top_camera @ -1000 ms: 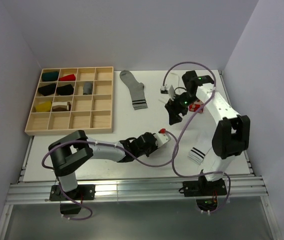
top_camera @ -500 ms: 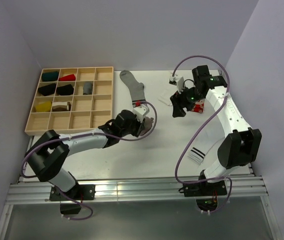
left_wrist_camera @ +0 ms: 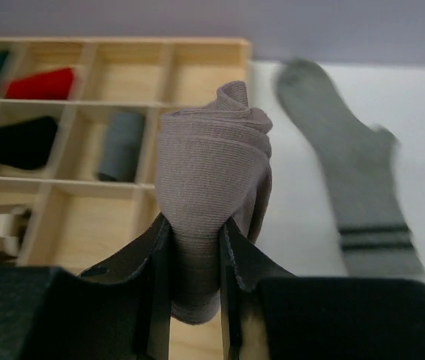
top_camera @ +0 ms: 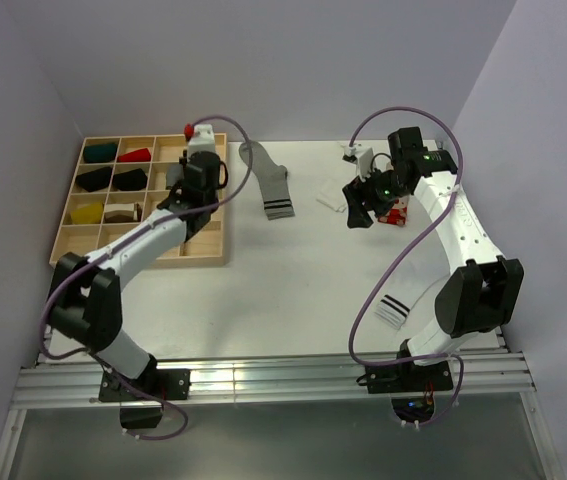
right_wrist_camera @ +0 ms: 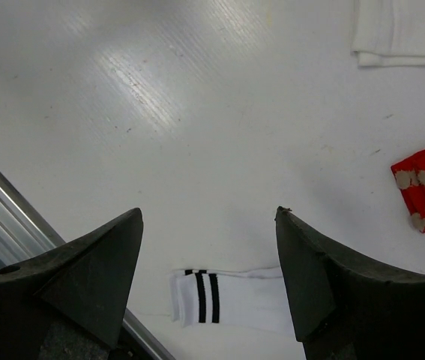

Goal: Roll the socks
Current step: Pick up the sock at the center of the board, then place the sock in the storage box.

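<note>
My left gripper (left_wrist_camera: 196, 225) is shut on a rolled taupe-grey sock (left_wrist_camera: 212, 172) and holds it over the right-hand compartments of the wooden tray (left_wrist_camera: 197, 43). From above, the left gripper (top_camera: 185, 195) hangs over the tray (top_camera: 138, 260). A grey sock with dark cuff stripes (top_camera: 271, 180) lies flat just right of the tray. My right gripper (top_camera: 358, 212) hovers open at the back right, with nothing between its fingers. Close by it lie a plain white sock (top_camera: 329, 200) and a red one (top_camera: 394, 213) with a pale pattern. A white sock with black stripes (top_camera: 395, 308) lies folded near the right arm's base.
The tray's left compartments hold rolled socks: dark green (top_camera: 101, 151), red (top_camera: 135, 155), black (top_camera: 93, 178), grey (top_camera: 175, 176), yellow (top_camera: 88, 212). Its lower rows show bare wood. The table's metal front rail (right_wrist_camera: 17, 217) runs along the table's front edge.
My left arm has swung from the table's middle front to over the tray, carrying the rolled sock. The right gripper shifted a little to the right and stayed open.
</note>
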`<action>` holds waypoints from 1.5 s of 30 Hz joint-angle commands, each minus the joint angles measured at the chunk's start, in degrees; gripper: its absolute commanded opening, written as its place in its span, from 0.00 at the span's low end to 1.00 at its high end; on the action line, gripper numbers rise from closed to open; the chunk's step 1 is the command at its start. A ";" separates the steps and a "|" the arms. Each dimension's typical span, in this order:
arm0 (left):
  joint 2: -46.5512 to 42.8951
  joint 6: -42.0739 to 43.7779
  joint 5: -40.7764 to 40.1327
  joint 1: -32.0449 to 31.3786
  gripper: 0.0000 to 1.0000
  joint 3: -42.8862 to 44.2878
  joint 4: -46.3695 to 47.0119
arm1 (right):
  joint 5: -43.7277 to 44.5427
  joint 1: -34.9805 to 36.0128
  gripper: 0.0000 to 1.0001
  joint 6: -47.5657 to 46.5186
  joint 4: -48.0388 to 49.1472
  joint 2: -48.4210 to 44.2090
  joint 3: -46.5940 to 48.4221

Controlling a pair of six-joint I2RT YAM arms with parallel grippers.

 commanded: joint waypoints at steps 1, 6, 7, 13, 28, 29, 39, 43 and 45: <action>6.04 2.67 -18.21 1.96 0.00 8.97 -0.99 | 0.39 -0.37 0.79 1.17 2.10 -1.40 2.02; 21.51 9.97 -31.08 3.02 0.00 21.81 -3.62 | 0.57 -0.37 0.79 1.26 1.66 -1.23 2.10; 23.62 12.50 -32.14 3.19 0.00 25.93 -4.32 | 0.48 -0.37 0.79 1.35 1.57 -1.14 2.10; 34.79 22.43 -37.33 3.98 0.00 34.04 -1.96 | 0.66 -0.37 0.79 0.73 1.31 -1.05 0.88; 44.73 21.31 -33.38 3.98 0.00 37.30 -8.81 | -0.49 -0.37 0.79 0.64 1.57 -0.26 -1.58; 45.17 21.05 -33.03 3.90 0.00 37.57 -9.42 | -0.22 -0.37 0.79 0.64 1.84 -0.26 -1.94; 50.09 11.47 -22.85 4.07 0.00 45.65 -21.11 | 1.27 -0.37 0.79 0.38 3.33 -2.63 -5.45; 51.06 5.16 -16.08 4.86 0.00 49.42 -27.43 | 1.80 -0.37 0.79 0.29 3.68 -3.25 -6.51; 51.33 4.18 -13.62 5.48 0.00 49.87 -28.23 | 1.80 -0.37 0.79 0.20 3.60 -3.42 -6.77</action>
